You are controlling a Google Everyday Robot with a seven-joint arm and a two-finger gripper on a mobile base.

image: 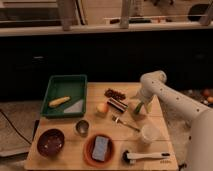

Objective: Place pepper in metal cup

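Observation:
The metal cup (82, 127) is small, grey and round. It stands left of the table's middle, in front of the green tray. My gripper (137, 107) hangs from the white arm (165, 95) over the right part of the table, right of the dark cylinder. A small green shape, the pepper (136, 108), shows at the gripper's tip, lying on the table. It is not gripped yet. The gripper is well to the right of the metal cup.
A green tray (75, 82) holds a long yellow vegetable (59, 101). Also here are a maroon bowl (51, 141), an orange plate (88, 154) with a blue sponge, a round yellow-orange fruit (102, 107), a dark cylinder (117, 105), a fork (125, 123), a pale cup (148, 133) and a brush (145, 156).

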